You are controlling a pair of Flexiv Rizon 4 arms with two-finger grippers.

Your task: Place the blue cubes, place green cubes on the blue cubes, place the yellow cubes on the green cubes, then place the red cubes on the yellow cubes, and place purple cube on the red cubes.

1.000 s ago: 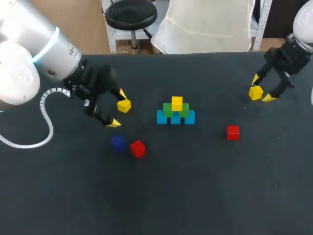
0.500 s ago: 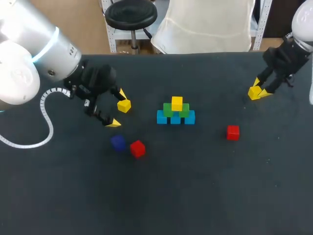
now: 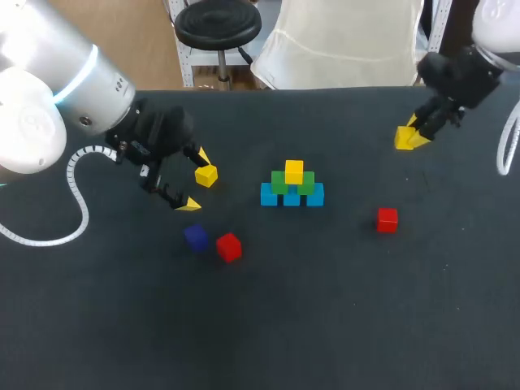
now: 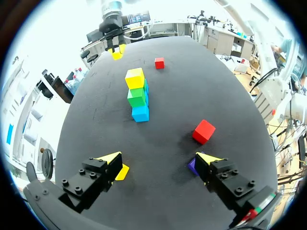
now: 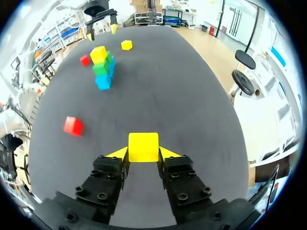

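the right gripper (image 5: 143, 153) is pinching the held yellow cube (image 5: 143, 144) squarely, one finger on each side face, near the far right edge of the table (image 3: 325, 325). from there the stack (image 3: 292, 187) lies well off toward the table's middle and the left arm's side, with a red cube (image 3: 387, 219) on the cloth between them, a little aside of the straight line. the left gripper (image 4: 159, 162) hangs spread, holding nothing, with a loose yellow cube (image 3: 206, 175) just beside one finger and the purple cube (image 3: 195, 236) by the other. both wrist cameras see the stack end on, so i can't judge the free room on the green layer beside the top yellow cube (image 3: 293, 171). whether the held cube is clear of the cloth is hard to tell.
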